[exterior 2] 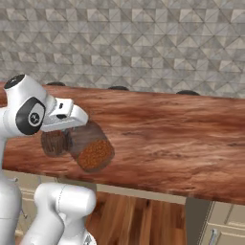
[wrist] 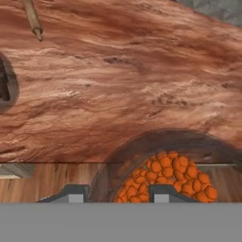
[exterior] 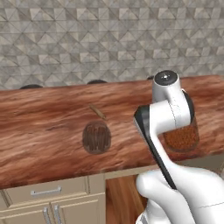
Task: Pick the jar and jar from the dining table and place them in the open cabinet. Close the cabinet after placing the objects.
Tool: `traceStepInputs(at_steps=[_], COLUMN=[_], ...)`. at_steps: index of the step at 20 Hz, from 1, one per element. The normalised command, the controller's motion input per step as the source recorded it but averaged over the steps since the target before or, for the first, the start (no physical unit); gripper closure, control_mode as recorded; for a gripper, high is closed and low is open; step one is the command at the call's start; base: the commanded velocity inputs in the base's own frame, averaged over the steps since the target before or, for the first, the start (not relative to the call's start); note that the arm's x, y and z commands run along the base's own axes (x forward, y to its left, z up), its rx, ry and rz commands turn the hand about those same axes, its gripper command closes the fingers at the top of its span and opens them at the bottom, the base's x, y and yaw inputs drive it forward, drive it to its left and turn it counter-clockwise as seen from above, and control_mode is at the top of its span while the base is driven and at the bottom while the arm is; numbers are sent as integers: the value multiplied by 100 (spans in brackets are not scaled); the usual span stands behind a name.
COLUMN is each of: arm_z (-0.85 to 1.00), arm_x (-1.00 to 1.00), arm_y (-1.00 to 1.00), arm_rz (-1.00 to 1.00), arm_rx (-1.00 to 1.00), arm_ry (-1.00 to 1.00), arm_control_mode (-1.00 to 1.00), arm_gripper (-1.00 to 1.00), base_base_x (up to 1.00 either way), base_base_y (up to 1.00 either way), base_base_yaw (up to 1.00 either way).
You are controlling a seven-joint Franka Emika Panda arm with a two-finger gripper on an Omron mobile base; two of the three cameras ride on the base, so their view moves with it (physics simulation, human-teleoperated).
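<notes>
Dining table (exterior: 43, 118): sticks jar (exterior: 96, 137); hand (wrist: 116, 194) over grains jar (exterior 2: 93, 149).

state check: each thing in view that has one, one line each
grain jar: lifted off the table, tilted, between the fingers
stick jar: on the table, not held
loose stick: lying flat on the table
gripper: shut on the grain jar
drawer: shut
cabinet doors under the table: shut
</notes>
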Motion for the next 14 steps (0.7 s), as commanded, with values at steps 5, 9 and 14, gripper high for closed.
traceStepInputs(at_steps=[5,9,14], arm_z=[0,0,0], arm_x=[0,0,0], arm_y=[0,0,0], arm_rz=[0,0,0], arm_rx=[0,0,0], arm_ry=[0,0,0], arm_control_mode=[100,100,100], arm_gripper=[100,100,100], base_base_x=[-57,-50,-47], base_base_y=[-23,-50,-68], base_base_yaw=[-4,-4,-13])
